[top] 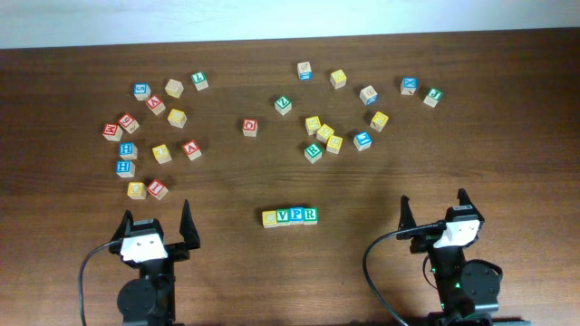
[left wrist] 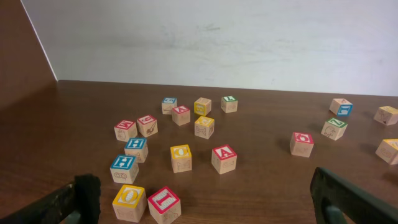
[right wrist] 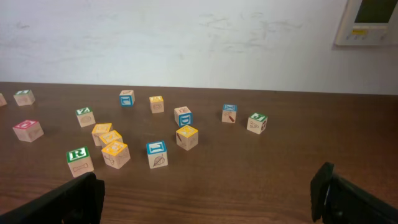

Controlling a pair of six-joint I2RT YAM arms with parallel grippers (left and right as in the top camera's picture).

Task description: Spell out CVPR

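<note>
left jaws spread wide | right jaws spread wide | four-block row [top: 290, 215] probably reads CVPR, blocks touching

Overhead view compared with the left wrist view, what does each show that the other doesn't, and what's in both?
Only the overhead shows the four-block row and the right end effector, open. Only the left wrist shows a brown panel at far left. Both show the red A block, the two blue H blocks, and the open left end effector.
</note>
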